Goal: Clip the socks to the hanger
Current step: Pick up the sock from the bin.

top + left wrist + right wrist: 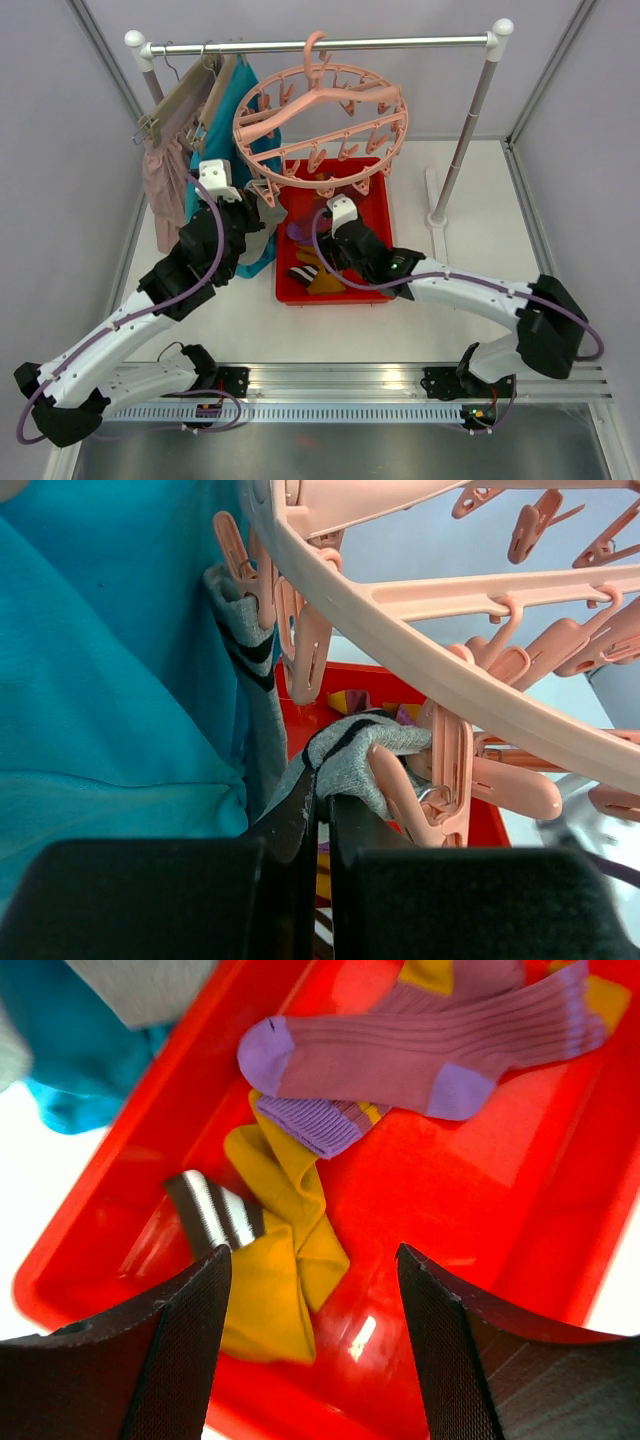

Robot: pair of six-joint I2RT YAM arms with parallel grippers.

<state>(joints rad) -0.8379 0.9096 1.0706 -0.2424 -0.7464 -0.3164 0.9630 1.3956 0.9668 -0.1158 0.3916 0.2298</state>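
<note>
The salmon-pink ring hanger [320, 115] hangs from the rail by its hook. My left gripper [322, 798] is shut on a grey sock with a black stripe [370, 755], holding it up against a dangling clip [450, 770] under the ring [400, 630]. Another grey striped sock [255, 670] hangs from a clip at the ring's left side. My right gripper [312, 1250] is open and empty, just above a mustard yellow sock [275, 1260] in the red tray [480, 1220]. A purple sock [420, 1045] lies beside it.
A teal garment [225, 130] and a pale pink garment [165, 175] hang on the rail [400, 43] left of the ring, close to my left gripper [262, 198]. The rack's right post [465, 140] stands right of the tray [375, 215].
</note>
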